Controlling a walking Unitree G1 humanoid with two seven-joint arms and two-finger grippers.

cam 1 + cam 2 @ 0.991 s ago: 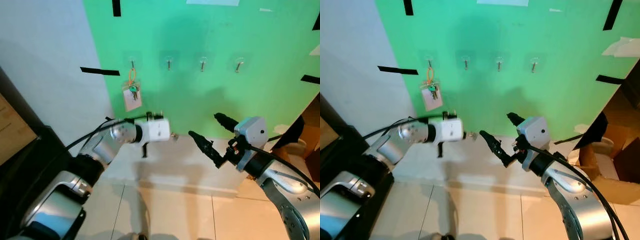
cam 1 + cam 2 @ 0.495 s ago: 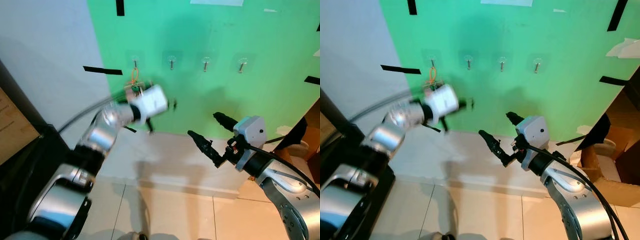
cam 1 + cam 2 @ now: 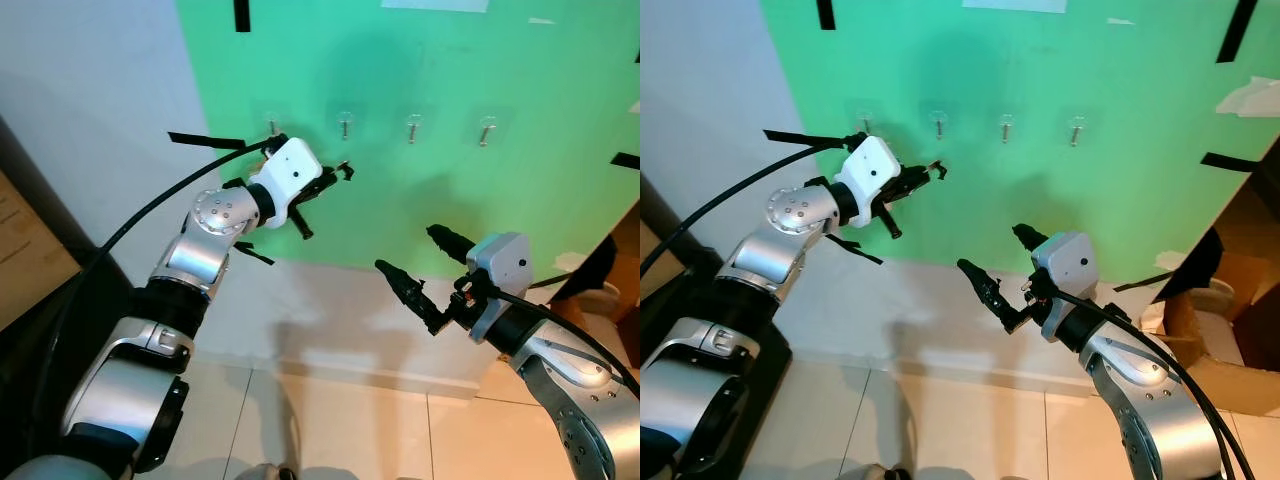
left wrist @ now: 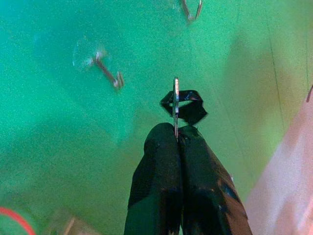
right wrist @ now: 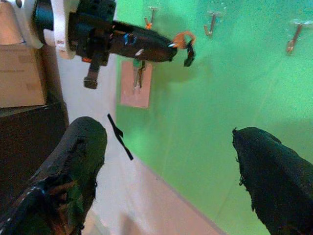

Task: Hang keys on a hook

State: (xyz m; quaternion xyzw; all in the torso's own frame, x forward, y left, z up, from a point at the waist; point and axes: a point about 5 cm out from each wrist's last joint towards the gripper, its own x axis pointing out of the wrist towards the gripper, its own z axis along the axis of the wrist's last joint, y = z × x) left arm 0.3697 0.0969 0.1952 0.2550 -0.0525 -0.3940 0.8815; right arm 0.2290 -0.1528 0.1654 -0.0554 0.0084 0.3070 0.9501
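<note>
We can read no text, label, brand, number or sign anywhere. The pinkish tag (image 5: 135,83) hanging with the keys on the green wall (image 3: 450,90) looks blank from here, and the black tape strips (image 3: 205,140) on that wall carry no lettering that we can make out.

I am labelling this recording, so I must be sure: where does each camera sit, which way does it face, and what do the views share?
Left eye view: on the head, facing forward and down at the green wall and its hooks; both arms show.
Right eye view: beside it, same scene.
Left wrist view: looks along the left hand, shut on a key ring, towards the hooks.
Right wrist view: looks between the open right hand fingers at the wall and the left hand.
Shared: both wrist views show the key ring and hooks.
</note>
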